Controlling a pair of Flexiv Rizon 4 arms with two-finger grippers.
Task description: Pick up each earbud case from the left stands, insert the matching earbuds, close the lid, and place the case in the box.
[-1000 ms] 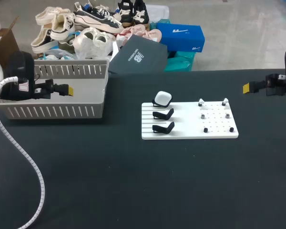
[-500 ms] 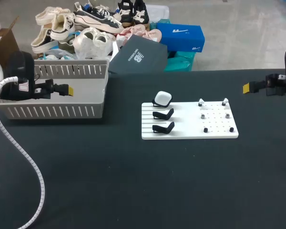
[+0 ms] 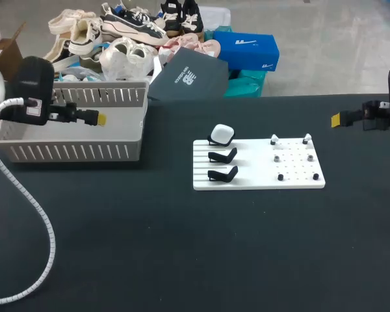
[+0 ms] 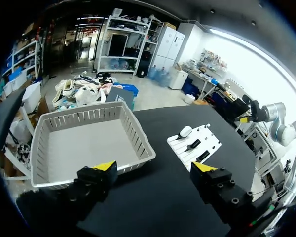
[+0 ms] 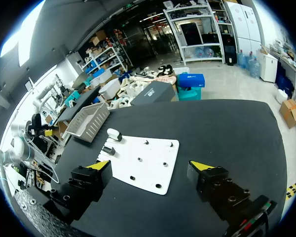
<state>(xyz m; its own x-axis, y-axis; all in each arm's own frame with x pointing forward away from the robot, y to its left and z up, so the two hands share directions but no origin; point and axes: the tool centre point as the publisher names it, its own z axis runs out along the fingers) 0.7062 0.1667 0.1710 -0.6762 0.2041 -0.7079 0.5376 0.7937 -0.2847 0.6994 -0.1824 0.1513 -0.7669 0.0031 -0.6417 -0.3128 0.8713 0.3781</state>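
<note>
A white earbud case [image 3: 222, 134] sits on the rearmost stand of the white board [image 3: 259, 184]; two black stands [image 3: 223, 155] in front of it hold nothing. Small earbuds [image 3: 273, 139] in white, grey and black stand on pegs on the board's right half. My left gripper [image 3: 97, 119] hangs open over the grey slatted box [image 3: 71, 153], far left of the board. In the left wrist view the open left gripper [image 4: 155, 168] looks down on the box [image 4: 138, 143] and the case [image 4: 185, 131]. My right gripper [image 5: 150, 165] is open at the table's right edge, to the right of the board [image 5: 158, 148].
A black tabletop [image 3: 182, 247] surrounds the board. A white ribbed cable [image 3: 26, 201] trails from my left arm down over the table's left side. In the right wrist view the box [image 5: 89, 121] lies beyond the case [image 5: 113, 134].
My left arm has lifted and shifted slightly right and back over the box, still open. The right arm, the case and the board have not moved.
</note>
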